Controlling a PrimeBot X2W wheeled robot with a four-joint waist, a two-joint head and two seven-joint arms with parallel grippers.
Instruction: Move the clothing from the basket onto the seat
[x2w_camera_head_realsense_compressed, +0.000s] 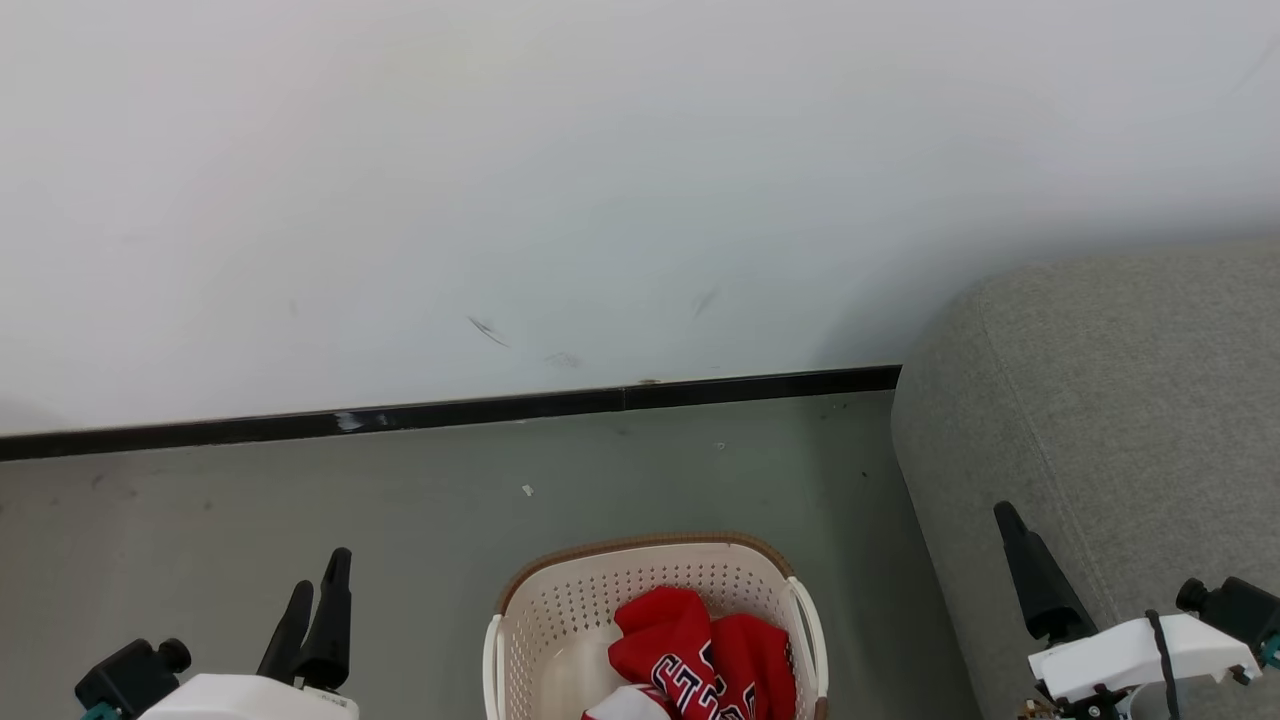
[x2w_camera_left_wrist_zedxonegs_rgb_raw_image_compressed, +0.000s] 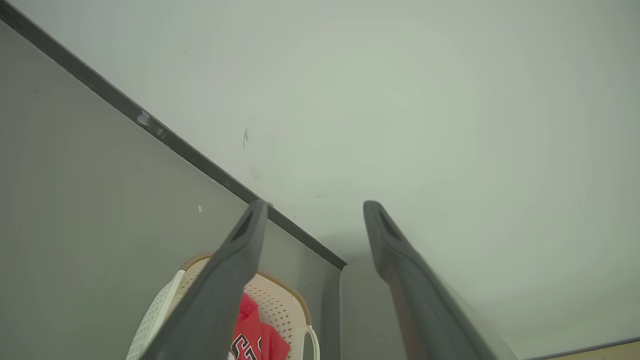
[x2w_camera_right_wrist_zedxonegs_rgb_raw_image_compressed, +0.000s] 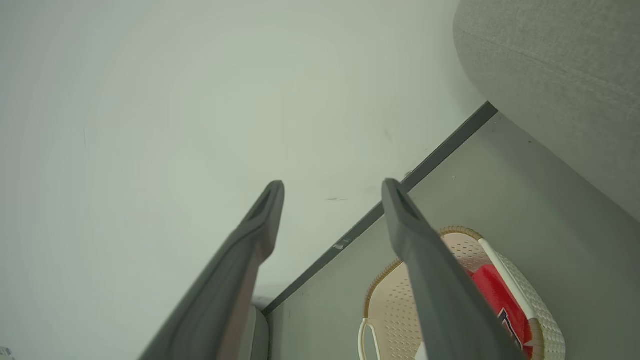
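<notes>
While the soft red clothing with black letters (x2w_camera_head_realsense_compressed: 690, 650) lies in the cream plastic basket with holes (x2w_camera_head_realsense_compressed: 560, 600) on the grey floor (x2w_camera_head_realsense_compressed: 300, 500), nothing is held. The left claw (x2w_camera_left_wrist_zedxonegs_rgb_raw_image_compressed: 315, 207) and right claw (x2w_camera_right_wrist_zedxonegs_rgb_raw_image_compressed: 332, 185) are spread apart and empty. The first pick seems due: one claw must be lowered inside the brown rim. The big grey woven seat (x2w_camera_head_realsense_compressed: 1120, 400) stands near the basket's right side, and open floor is seen on its left.
</notes>
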